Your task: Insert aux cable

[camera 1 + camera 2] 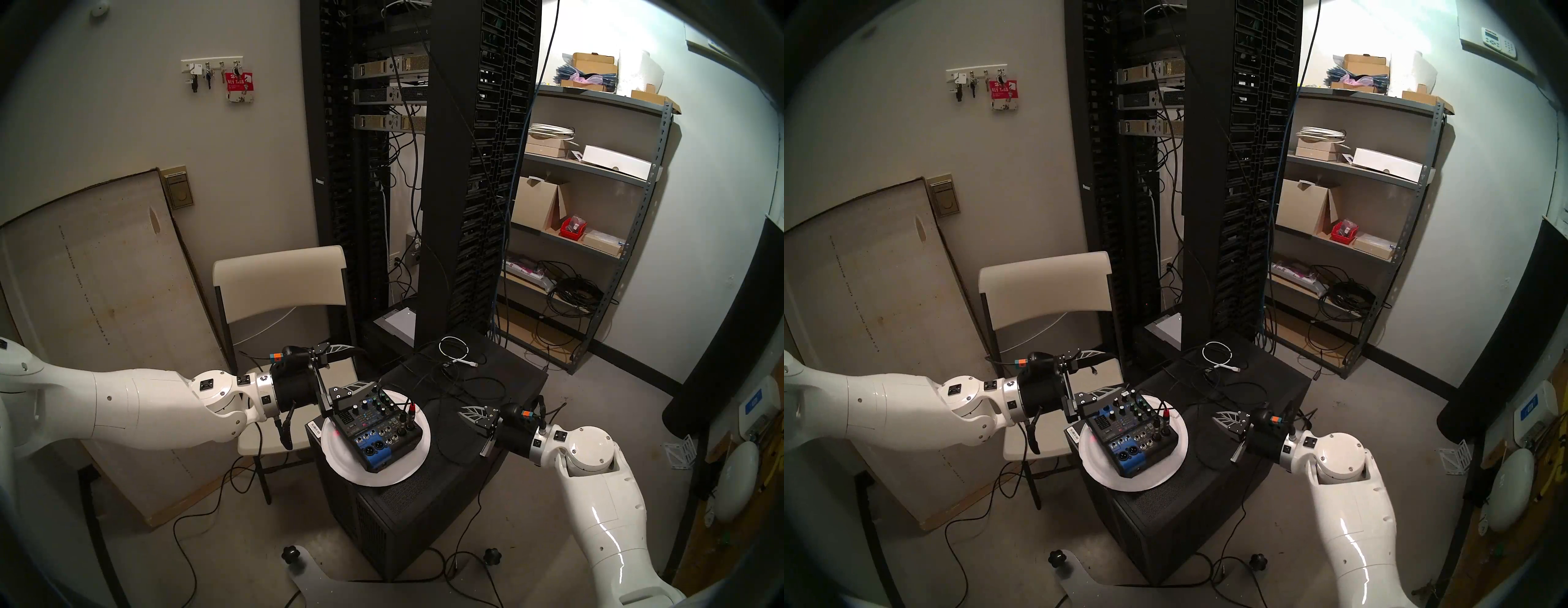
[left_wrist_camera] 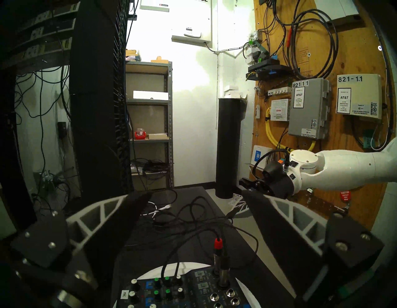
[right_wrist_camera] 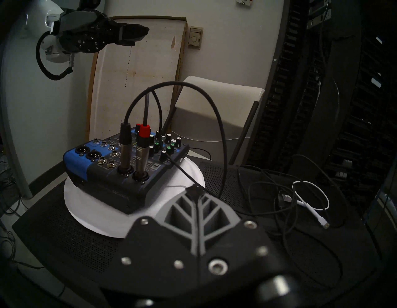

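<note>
A small black and blue mixer (image 3: 111, 172) sits on a white plate (image 3: 86, 215) on top of a black box. Two plugs stand upright in its sockets, side by side. One is the aux cable's black barrel plug (image 3: 125, 142), whose thin cord arches up and over to the right. The other plug has a red band (image 3: 143, 129). My right gripper (image 3: 194, 189) is shut and holds nothing, low over the box just right of the plate (image 1: 407, 471). My left gripper (image 1: 368, 367) is wide open at the mixer's (image 1: 373, 429) back left, with nothing between its fingers (image 2: 137, 206).
Loose black cords and a coiled white cable (image 3: 311, 193) lie on the box top (image 1: 424, 509) behind and right of the plate. A beige folding chair (image 1: 280, 280) stands at the left behind my left arm. Tall black racks (image 1: 424, 170) and a metal shelf (image 1: 594, 212) stand beyond.
</note>
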